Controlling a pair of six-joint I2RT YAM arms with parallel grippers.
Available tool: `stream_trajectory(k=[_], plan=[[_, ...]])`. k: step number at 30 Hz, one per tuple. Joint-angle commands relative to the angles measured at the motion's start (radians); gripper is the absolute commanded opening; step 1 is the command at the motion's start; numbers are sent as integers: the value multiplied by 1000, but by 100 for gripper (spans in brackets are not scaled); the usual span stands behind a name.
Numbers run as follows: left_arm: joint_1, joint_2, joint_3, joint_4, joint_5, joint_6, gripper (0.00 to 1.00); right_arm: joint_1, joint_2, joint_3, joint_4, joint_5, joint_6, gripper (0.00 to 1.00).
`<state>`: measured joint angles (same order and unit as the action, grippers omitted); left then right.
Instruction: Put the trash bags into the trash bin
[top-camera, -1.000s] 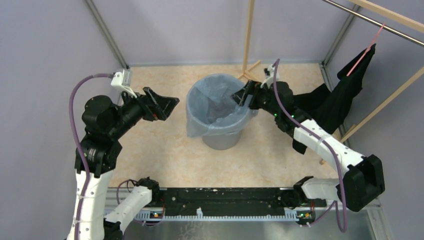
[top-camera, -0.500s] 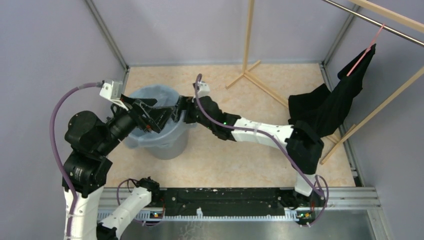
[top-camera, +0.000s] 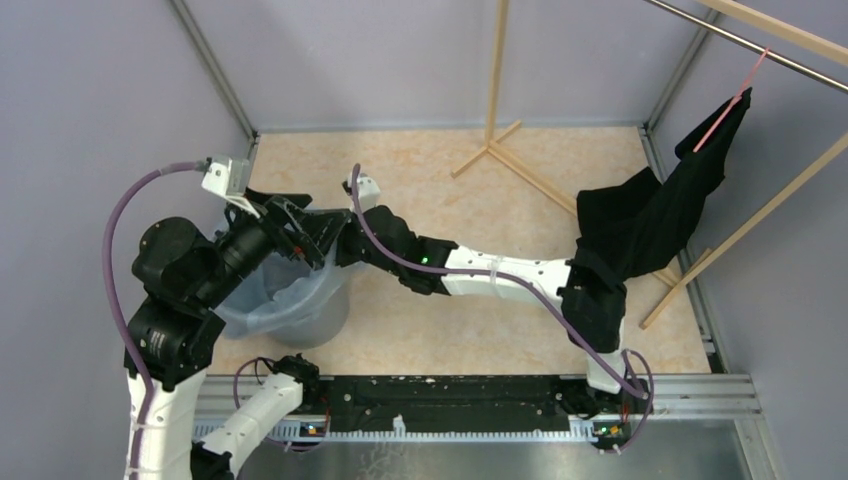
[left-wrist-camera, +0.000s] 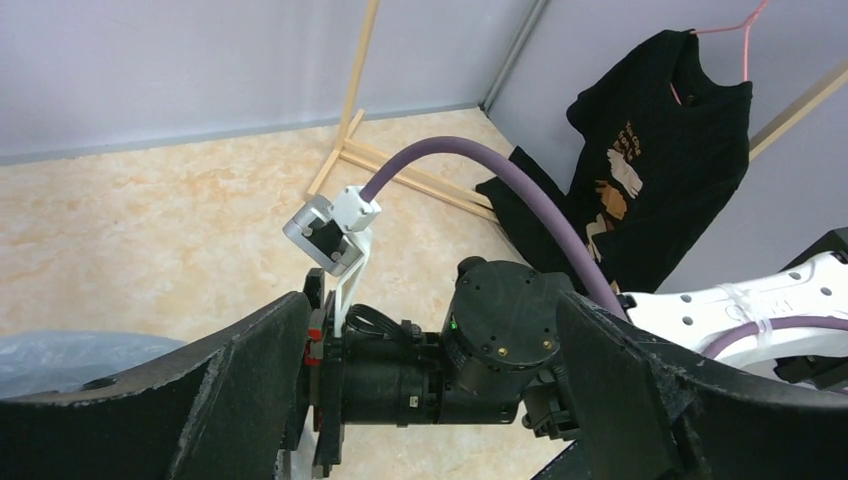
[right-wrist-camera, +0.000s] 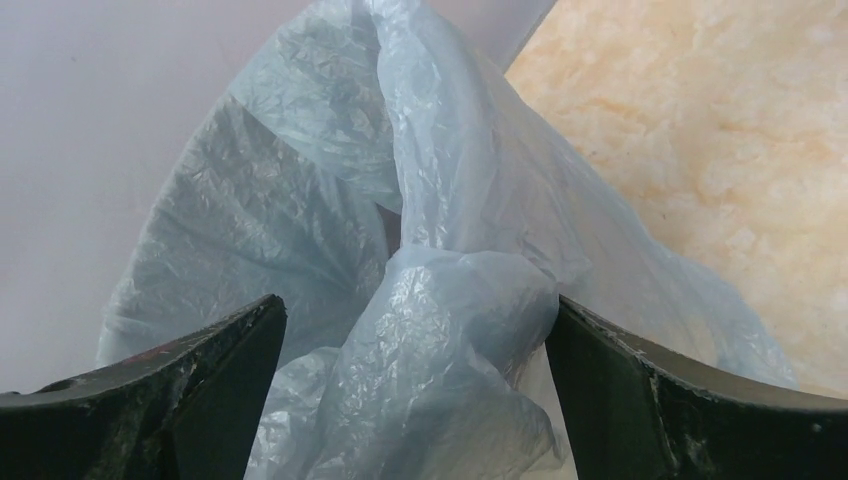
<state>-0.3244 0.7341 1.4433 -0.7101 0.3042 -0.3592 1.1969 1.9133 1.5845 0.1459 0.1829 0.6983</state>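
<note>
The grey trash bin (top-camera: 318, 318) stands at the near left of the floor, under both grippers. The light-blue trash bag (top-camera: 262, 300) lines it and hangs over its rim. My left gripper (top-camera: 308, 238) is open above the bin's far rim; in the left wrist view its gripper (left-wrist-camera: 430, 400) is open and empty, with a bit of bag (left-wrist-camera: 60, 350) at the lower left. My right gripper (top-camera: 340, 243) reaches across from the right to the same rim. In the right wrist view its gripper (right-wrist-camera: 415, 400) is wide open, with bunched bag film (right-wrist-camera: 440, 330) between the fingers.
A black T-shirt (top-camera: 650, 215) hangs on a pink hanger (top-camera: 735, 95) at the right, also in the left wrist view (left-wrist-camera: 650, 150). A wooden rack (top-camera: 495, 100) stands at the back. Grey walls and metal posts close in the floor. The right arm's wrist (left-wrist-camera: 500, 320) sits right before my left gripper.
The bin and bag have moved from the middle of the floor to the near left. My right arm has stretched far left after them, and my left gripper now sits over the rim.
</note>
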Motion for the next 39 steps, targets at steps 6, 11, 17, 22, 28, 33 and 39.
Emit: stream_trajectory(k=[6, 11, 17, 22, 28, 33, 39], plan=[[-14, 29, 107, -2, -104, 31, 99, -44, -234, -16, -29, -29, -124, 99], [-14, 36, 108, -3, -127, 41, 99, -80, -464, -192, -39, 59, -198, 99], [-14, 30, 66, 57, -110, 35, 99, -88, -767, -359, -184, 258, -360, 99], [-14, -6, -19, 240, -106, -19, 99, -88, -1020, -420, -278, 340, -465, 99], [-15, 32, -28, 307, -84, -38, 99, -88, -1198, -471, -297, 297, -479, 99], [-14, 27, -43, 326, -117, -44, 99, -88, -1252, -487, -321, 321, -483, 99], [-14, 31, -43, 343, -134, -53, 99, -87, -1292, -515, -308, 359, -494, 99]])
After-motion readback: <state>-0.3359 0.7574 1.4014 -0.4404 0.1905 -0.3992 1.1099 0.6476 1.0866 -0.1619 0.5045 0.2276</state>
